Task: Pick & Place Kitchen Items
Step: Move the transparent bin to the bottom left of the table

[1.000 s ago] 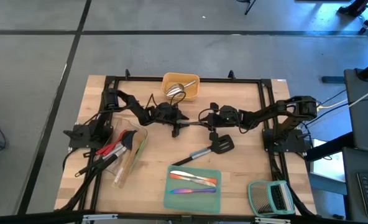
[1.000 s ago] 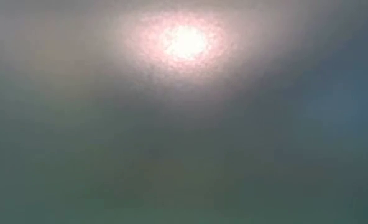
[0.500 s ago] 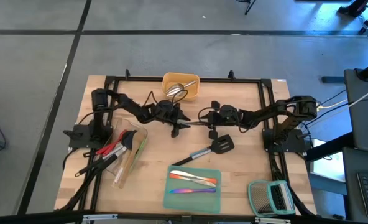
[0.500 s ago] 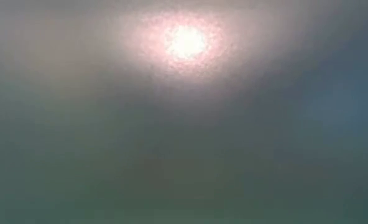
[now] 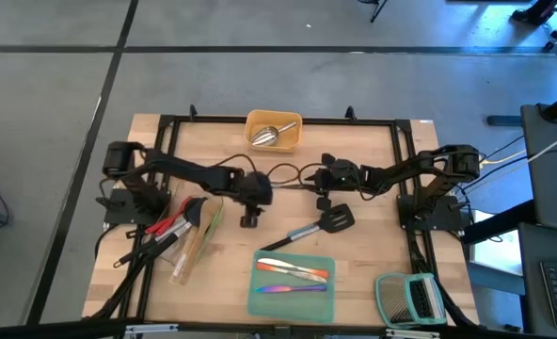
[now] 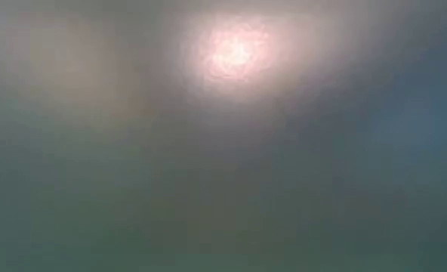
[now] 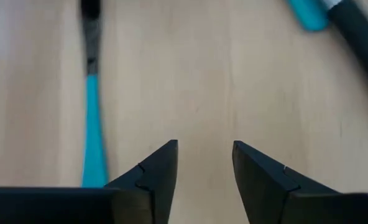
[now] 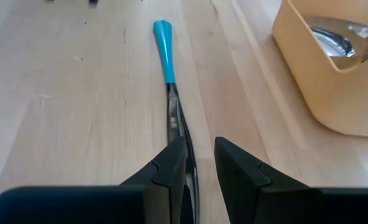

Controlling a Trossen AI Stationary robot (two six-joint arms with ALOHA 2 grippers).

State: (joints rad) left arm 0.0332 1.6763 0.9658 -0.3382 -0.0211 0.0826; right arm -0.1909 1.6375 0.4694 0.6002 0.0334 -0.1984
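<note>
While low view blank: right gripper [image 8: 199, 163] part open above blue-handled tool [image 8: 165, 46]; left gripper [image 7: 204, 163] agape, empty.

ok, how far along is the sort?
Done: steel scoop in the yellow tray, cutlery in the teal tray, several utensils in the clear tray.
In hand: nothing; right gripper appears part open above the blue-handled tool; left gripper open over bare table.
Left: that tool and the black turner, loose on the table.
</note>
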